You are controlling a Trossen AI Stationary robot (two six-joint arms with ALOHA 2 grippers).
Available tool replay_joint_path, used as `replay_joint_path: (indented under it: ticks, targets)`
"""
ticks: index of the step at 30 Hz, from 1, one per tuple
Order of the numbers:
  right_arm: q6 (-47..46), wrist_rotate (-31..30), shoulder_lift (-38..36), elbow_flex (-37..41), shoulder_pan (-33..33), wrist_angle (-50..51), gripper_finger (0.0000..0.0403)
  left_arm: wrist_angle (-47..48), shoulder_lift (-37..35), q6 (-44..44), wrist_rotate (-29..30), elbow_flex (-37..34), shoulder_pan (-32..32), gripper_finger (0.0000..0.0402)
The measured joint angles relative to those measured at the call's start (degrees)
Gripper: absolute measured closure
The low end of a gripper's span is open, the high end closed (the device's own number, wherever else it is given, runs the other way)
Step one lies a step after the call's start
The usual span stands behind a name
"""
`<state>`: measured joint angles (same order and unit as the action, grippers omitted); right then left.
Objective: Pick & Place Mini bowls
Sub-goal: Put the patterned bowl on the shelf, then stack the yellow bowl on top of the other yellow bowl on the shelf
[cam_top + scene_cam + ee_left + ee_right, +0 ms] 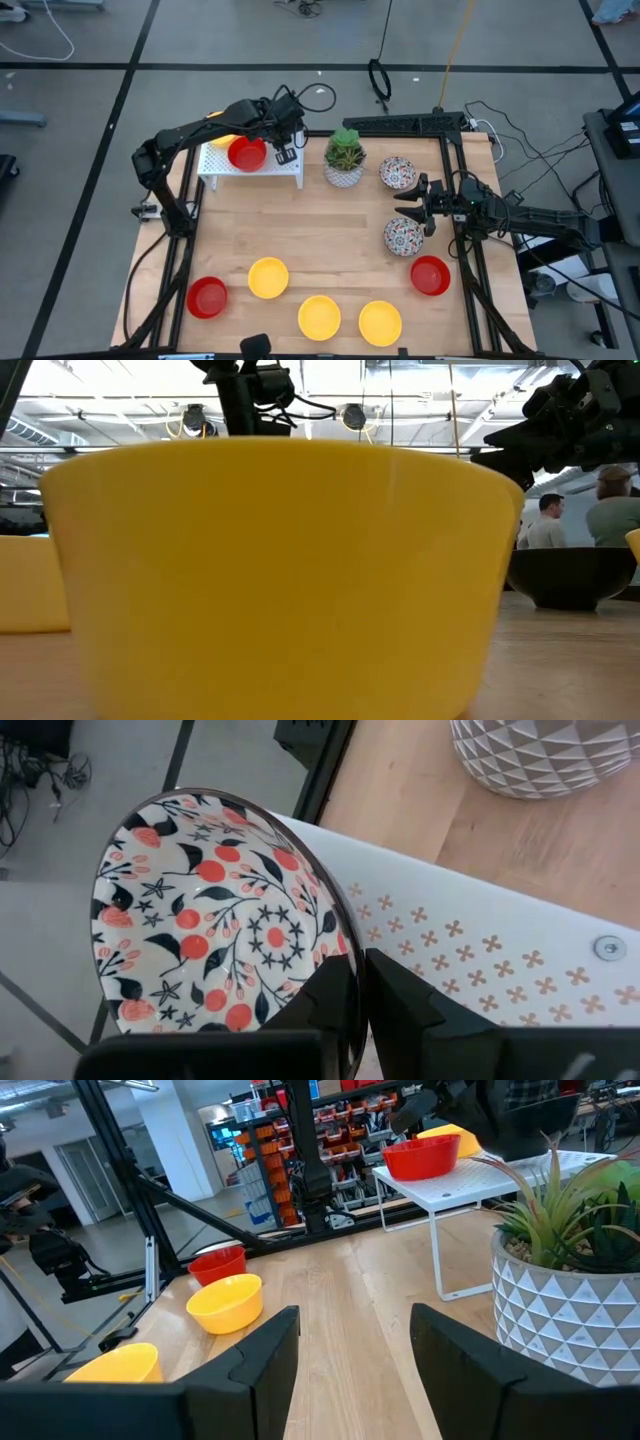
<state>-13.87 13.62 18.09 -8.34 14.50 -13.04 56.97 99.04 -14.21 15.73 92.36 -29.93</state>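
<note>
My left gripper [286, 148] is over the right end of the white shelf [290, 172] and is shut on a white floral bowl [200, 920]. A red bowl [247, 153] and a yellow bowl [220, 137] stand on that shelf. My right gripper [415, 205] is open and hovers between two floral bowls [398, 173] [404, 237] that sit on the table, touching neither. Three yellow bowls [268, 277] [319, 316] [380, 322] and two red ones [207, 297] [430, 275] rest on the near part of the table. My left gripper pinches the floral bowl's rim [347, 942], one finger [325, 1005] on the patterned inside and the other [410, 1005] on the outside. The bowl is lifted clear and held roughly upright above the shelf top [480, 945].
A white pot with a green plant [344, 158] stands between the shelf and the far floral bowl. In the low view a yellow bowl [270, 580] fills most of the picture. Dark frame rails run along the table's left and right edges. Bare wood lies in the table's middle [310, 225].
</note>
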Motion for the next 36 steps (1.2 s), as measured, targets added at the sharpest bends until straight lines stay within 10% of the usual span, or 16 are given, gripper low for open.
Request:
replay_joint_path:
  ticks: [36]
  targets:
    - [0.0, -0.02, -0.02, 0.0, 0.0, 0.02, 0.022, 0.76, -8.32, 10.0, -4.39, 0.11, 8.04, 0.0254]
